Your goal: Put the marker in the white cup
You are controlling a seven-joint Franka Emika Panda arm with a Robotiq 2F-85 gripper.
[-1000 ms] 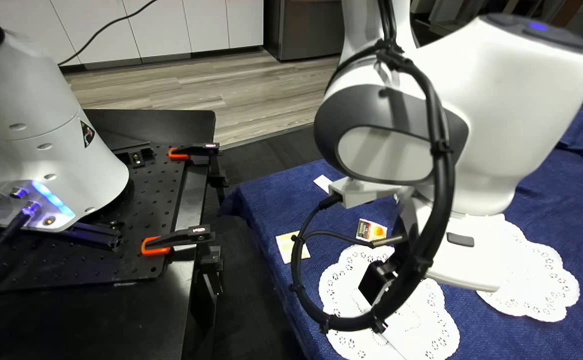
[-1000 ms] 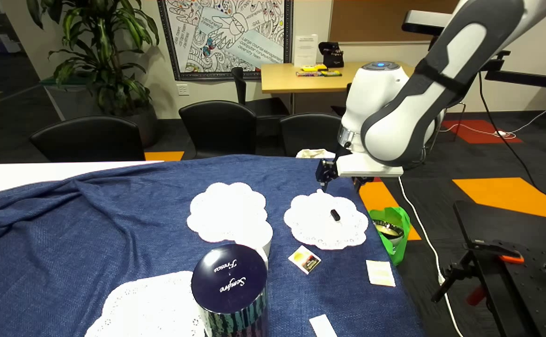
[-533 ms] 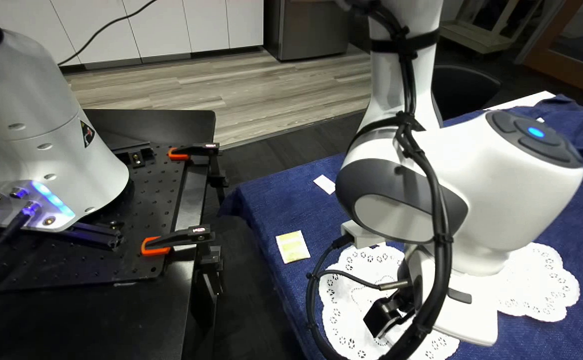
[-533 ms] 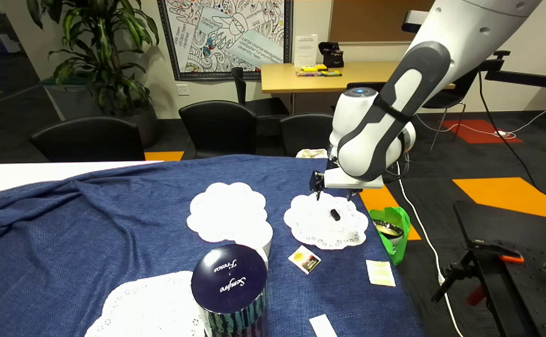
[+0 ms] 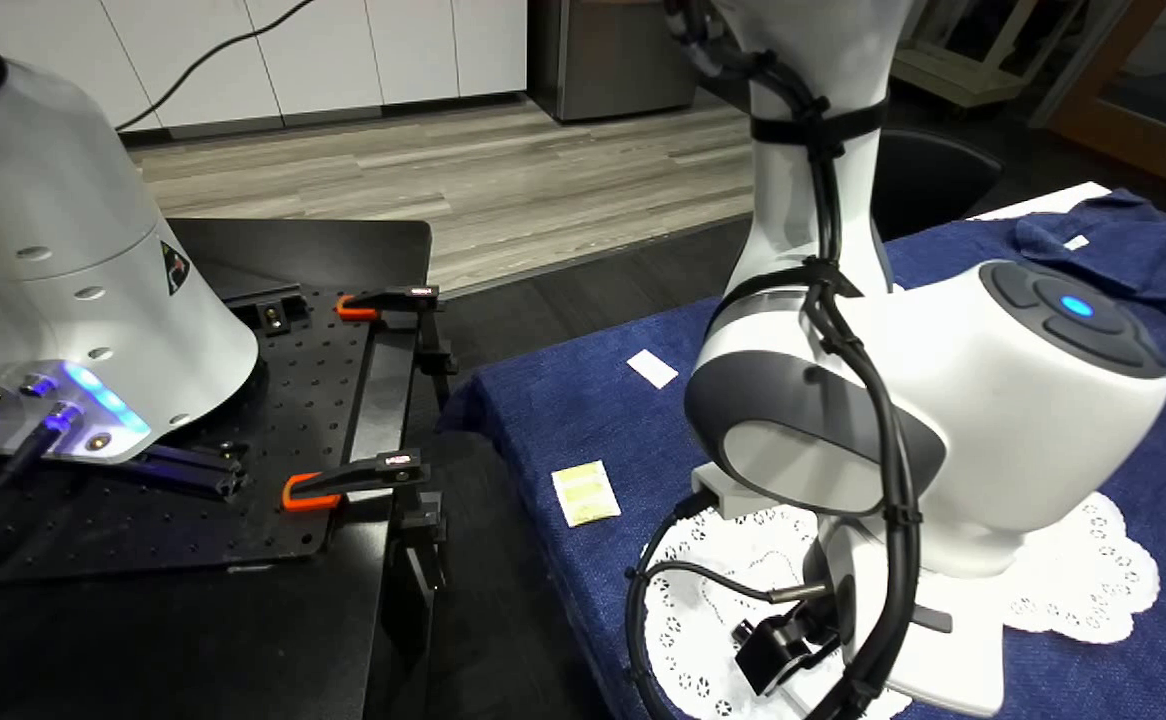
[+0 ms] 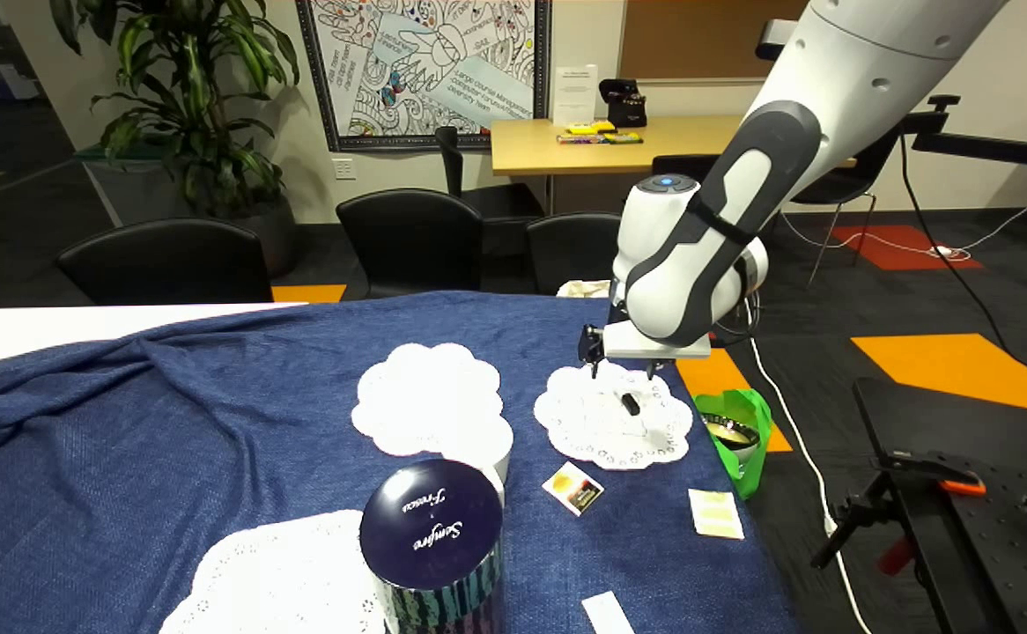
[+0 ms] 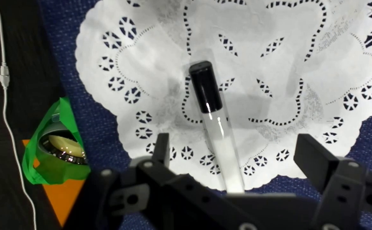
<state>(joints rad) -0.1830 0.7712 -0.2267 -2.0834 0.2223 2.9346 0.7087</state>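
Observation:
The marker, white-bodied with a black end, lies on a white lace doily in the wrist view. Only its black end stands out in an exterior view, as a small dark marker. My gripper is open above the doily, its fingers well apart on either side of the marker, touching nothing. From outside, the gripper points down over the doily's far edge. The white cup stands partly behind a dark striped canister; its handle and inside do not show. The arm covers the gripper's fingers in an exterior view.
The tall canister with a purple lid stands beside the cup. A colourful card, a yellow card and a white slip lie on the blue cloth. Off the table edge is a green bag.
The arm has come down, and my gripper has sunk toward the doily and the marker, shifting slightly toward the cup's side. The jaws have stayed open; marker and cup have not moved.

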